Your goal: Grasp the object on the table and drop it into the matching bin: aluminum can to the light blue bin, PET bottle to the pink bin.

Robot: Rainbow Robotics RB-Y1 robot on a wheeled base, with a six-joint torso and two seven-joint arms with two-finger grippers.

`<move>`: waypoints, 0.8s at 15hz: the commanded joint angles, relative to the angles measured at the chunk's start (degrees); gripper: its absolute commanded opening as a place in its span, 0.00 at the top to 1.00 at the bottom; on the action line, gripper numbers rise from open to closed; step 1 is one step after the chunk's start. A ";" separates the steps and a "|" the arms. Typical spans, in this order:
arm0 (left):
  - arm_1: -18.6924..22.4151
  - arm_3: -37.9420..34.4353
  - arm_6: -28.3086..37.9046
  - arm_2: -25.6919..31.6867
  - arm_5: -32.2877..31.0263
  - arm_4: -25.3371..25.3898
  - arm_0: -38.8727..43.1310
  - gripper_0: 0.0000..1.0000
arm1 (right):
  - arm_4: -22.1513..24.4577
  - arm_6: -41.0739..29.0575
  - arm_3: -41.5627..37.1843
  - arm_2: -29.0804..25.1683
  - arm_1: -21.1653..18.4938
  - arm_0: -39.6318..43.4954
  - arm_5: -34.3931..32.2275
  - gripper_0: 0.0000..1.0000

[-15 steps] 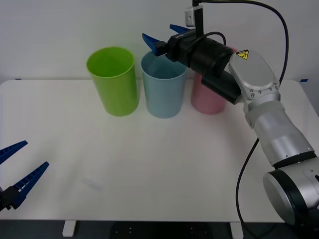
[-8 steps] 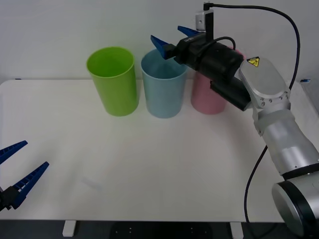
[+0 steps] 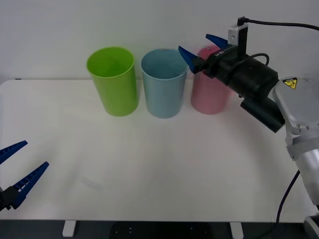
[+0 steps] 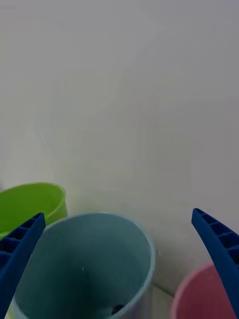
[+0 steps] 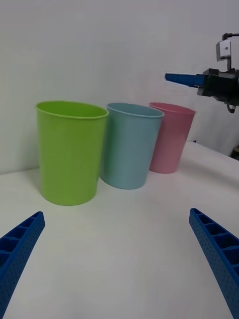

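- A yellow warning sticker (image 3: 289, 82) marks the right arm; its writing is unreadable.
- Right gripper (image 3: 203, 48) hangs wide open and empty, high over the far pink bin (image 3: 207, 97).
- A dark shape, possibly the can (image 4: 117, 309), lies inside the blue bin (image 3: 163, 92).
- Left gripper (image 3: 16, 169) rests wide open, near left.

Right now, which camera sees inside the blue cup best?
The right wrist view: it looks down into the light blue bin between the open right fingers. The front view and left wrist view mostly show its outside.

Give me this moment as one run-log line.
right claw: open, empty, raised by pink bin rim | left claw: open, parked well above table | light blue bin: upright
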 commanded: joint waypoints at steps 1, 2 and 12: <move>0.00 0.00 0.00 0.00 0.00 0.00 0.00 0.00 | -1.59 0.32 -4.99 -2.15 -2.42 5.91 -1.22 0.00; 0.00 0.00 0.00 0.00 0.00 0.00 0.00 0.00 | -2.11 0.59 -6.66 -3.21 -3.21 8.11 -1.92 0.00; 0.00 0.00 0.00 0.00 0.00 0.00 0.00 0.00 | -16.97 12.01 -15.72 -12.44 -12.00 31.22 -6.58 0.00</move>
